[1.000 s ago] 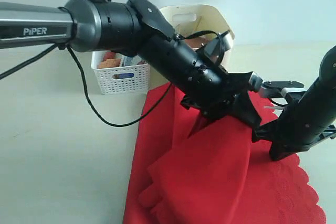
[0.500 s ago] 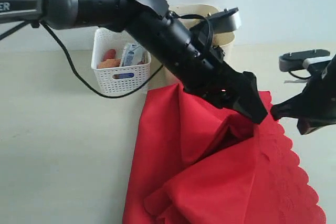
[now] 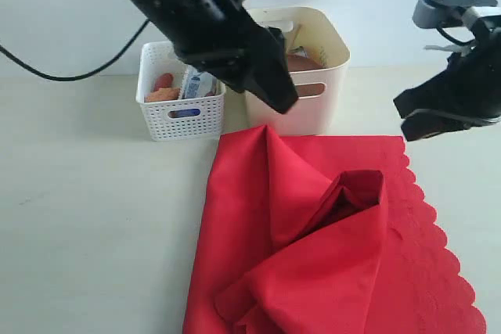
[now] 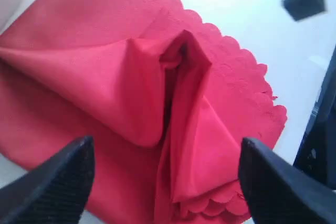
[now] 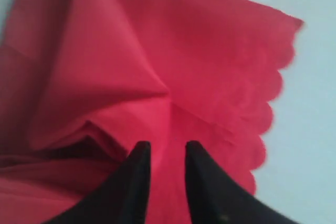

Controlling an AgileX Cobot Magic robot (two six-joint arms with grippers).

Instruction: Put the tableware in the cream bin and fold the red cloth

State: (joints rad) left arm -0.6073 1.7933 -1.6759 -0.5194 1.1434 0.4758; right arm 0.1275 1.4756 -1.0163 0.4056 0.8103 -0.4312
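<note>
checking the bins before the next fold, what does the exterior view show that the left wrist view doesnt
Only the exterior view: the white lattice basket and the inside of the cream bin, both holding things, beyond the red cloth. Only the left wrist view: the left gripper up close, jaws wide apart and empty above the cloth. Both: the red cloth bunched into a raised peak, not folded flat, scalloped edge showing.

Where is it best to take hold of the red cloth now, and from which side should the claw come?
Probably the raised fold near the middle of the red cloth: it stands up off the table, so the right claw can close across it. Come from above on the right, where the scalloped edge lies flat. The flat parts give little to pinch.
</note>
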